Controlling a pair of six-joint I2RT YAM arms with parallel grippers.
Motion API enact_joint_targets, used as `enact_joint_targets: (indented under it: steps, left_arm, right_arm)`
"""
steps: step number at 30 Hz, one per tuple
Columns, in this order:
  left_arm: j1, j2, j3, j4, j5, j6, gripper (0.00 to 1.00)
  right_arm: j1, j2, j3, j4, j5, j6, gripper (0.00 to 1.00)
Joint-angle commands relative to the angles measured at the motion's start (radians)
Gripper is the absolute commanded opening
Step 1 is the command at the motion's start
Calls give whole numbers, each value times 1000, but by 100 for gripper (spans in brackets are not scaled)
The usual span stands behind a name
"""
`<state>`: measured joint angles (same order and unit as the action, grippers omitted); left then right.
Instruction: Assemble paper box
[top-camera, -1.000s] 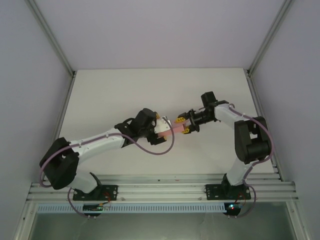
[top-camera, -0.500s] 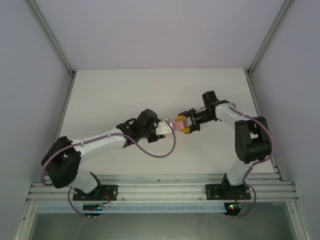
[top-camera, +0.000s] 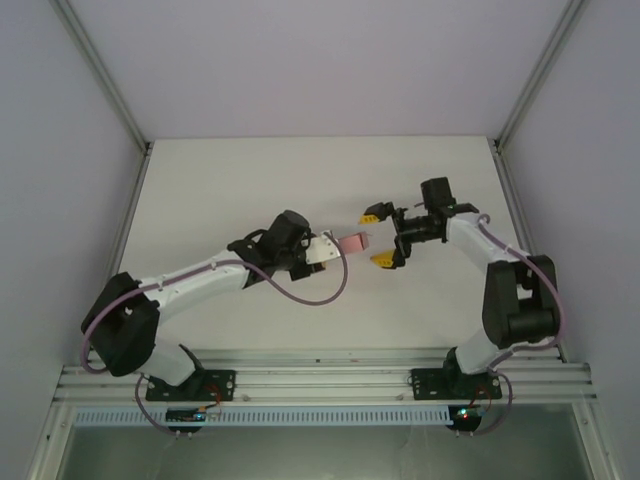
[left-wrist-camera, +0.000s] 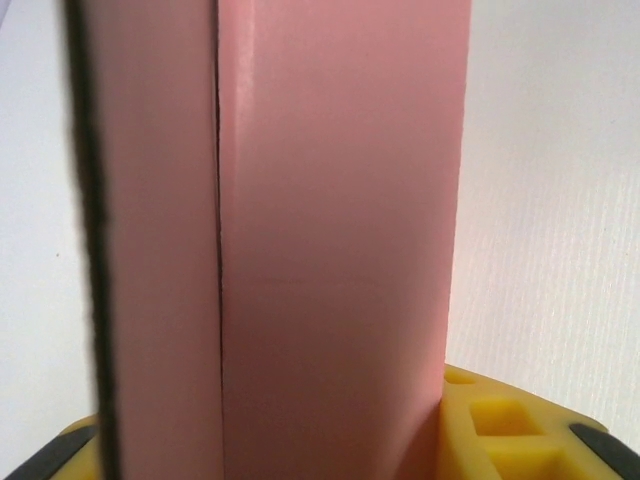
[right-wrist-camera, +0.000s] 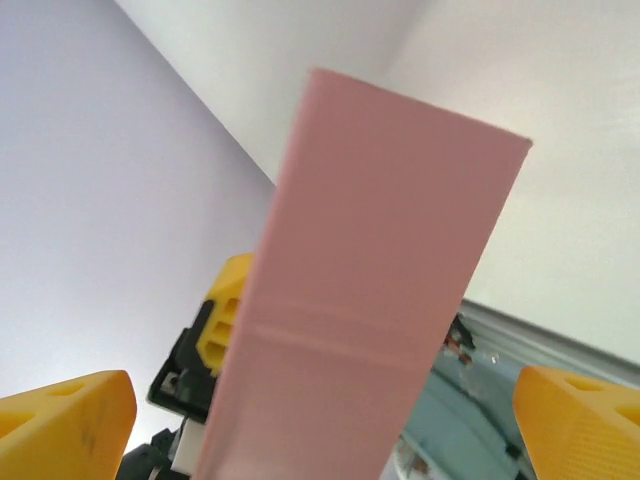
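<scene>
1. Pink paper box (top-camera: 353, 242) sits mid-scene: a slim, flat, folded piece held out over the white table (top-camera: 230, 180), with its free end pointing right.
2. The left gripper (top-camera: 332, 247) has it. It's clamped on the box's left end, and in the left wrist view the yellow fingers (left-wrist-camera: 500, 430) flank the pink panel, with a long seam running up the box's face.
3. The right gripper (top-camera: 377, 237) sits just right of the free end, spread wide and holding nothing. One yellow tip lies to the far side of the box's end and one to the near side, and neither touches the box.
4. In the right wrist view, the yellow fingertips (right-wrist-camera: 65, 420) sit in the bottom corners, and the box rises between them, clear of both.
5. Both arms reach in from the near edge and meet around the table's middle.
</scene>
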<state>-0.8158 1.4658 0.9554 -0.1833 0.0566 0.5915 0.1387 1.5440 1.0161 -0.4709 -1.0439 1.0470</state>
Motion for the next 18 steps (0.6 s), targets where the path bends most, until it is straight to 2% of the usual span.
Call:
enact_joint_targets:
  steps: [1,4,6,9,13,14,18]
  left_arm:
    - [23,-35,40,-87,69,-4,25]
    - [39,-39,44,-122,93,-5,25]
    - [56,-44,45,-148,133,-2,25]
    - [85,-41,65,-228,214,5,26]
    - [126,-18,102,-343,325,22,27]
    - [139,-9,114,-372,359,32,27]
    - [155,21,158,-431,384,37,27]
  right_arm:
    - [-38,-63,-49,129,35,-11,99]
    - [-63,-84,-46,122,58,-127,99]
    - [-70,-92,-42,109,129,-263,98]
    - [-58,-135,-90,231,235,-416,99]
    - [-62,-201,-201,524,188,-514,99]
    - [-62,-216,-217,566,160,-578,98]
    - [-39,-272,-228,503,125,-910,98]
